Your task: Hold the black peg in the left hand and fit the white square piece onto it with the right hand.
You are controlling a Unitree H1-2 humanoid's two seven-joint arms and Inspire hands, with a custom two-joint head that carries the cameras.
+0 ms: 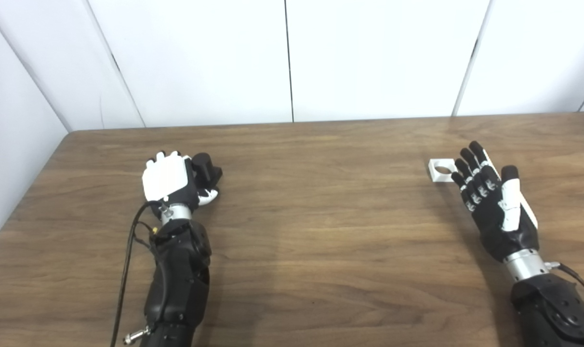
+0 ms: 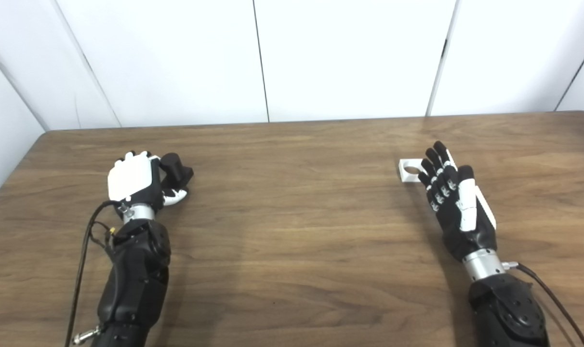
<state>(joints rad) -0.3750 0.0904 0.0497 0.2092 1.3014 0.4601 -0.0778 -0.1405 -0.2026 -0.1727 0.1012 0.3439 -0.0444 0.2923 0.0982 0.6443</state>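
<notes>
The black peg (image 1: 208, 169) sits on the wooden table (image 1: 321, 217) at the left, inside the curled fingers of my left hand (image 1: 171, 180), which is shut on it. A white square piece (image 1: 440, 170) with a round hole lies flat on the table at the right. My right hand (image 1: 492, 202) is open beside it, palm facing left, its fingertips (image 1: 460, 168) right at the piece's near right edge. I cannot tell whether they touch the piece.
White wall panels (image 1: 292, 58) rise behind the table's far edge, and a white wall closes off the left side. A black cable (image 1: 128, 260) runs along my left forearm, another trails from my right wrist.
</notes>
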